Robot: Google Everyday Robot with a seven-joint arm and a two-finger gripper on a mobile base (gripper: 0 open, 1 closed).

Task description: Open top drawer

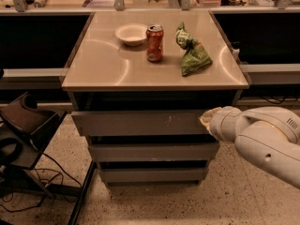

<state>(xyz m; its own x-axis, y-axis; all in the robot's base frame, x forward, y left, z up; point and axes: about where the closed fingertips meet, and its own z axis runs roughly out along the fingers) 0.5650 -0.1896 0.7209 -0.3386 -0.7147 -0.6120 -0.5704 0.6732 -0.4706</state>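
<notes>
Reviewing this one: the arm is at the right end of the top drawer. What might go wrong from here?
The gripper sits at the far right end of the top drawer, not its middle, so a pull there may skew the drawer and jam it. The front is flat with no handle, so the hold may slip off. A jerk might also topple the upright soda can on the cabinet top.
</notes>
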